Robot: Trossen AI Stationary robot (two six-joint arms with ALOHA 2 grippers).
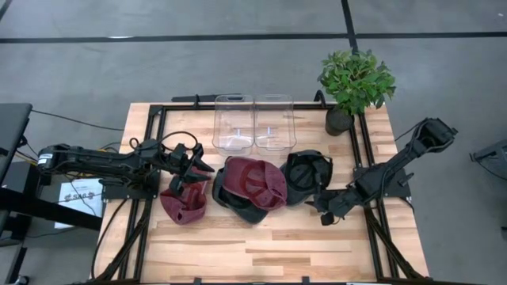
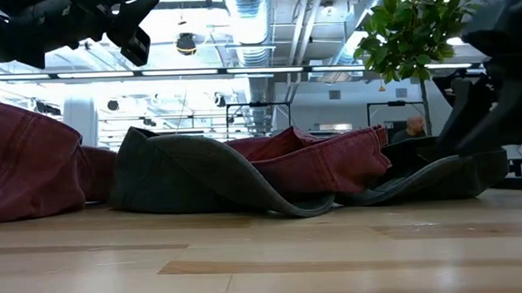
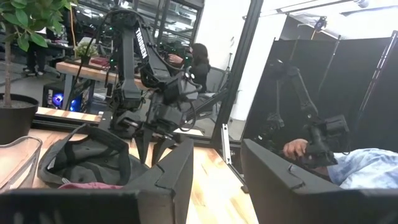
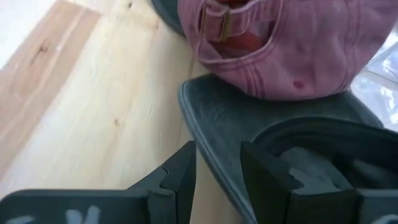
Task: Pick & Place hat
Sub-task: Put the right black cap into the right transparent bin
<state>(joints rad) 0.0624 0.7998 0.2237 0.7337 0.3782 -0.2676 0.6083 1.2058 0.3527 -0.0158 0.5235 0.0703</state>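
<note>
Reaching low, right pincer [image 1: 323,210] part-open beside dark cap [image 1: 306,174]; left pincer [image 1: 192,168] part-open above maroon cap [image 1: 184,204].

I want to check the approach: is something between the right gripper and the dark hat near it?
Nothing visible. The right gripper, fingers apart, sits at the edge of the dark hat; the maroon hat lies beyond.
</note>
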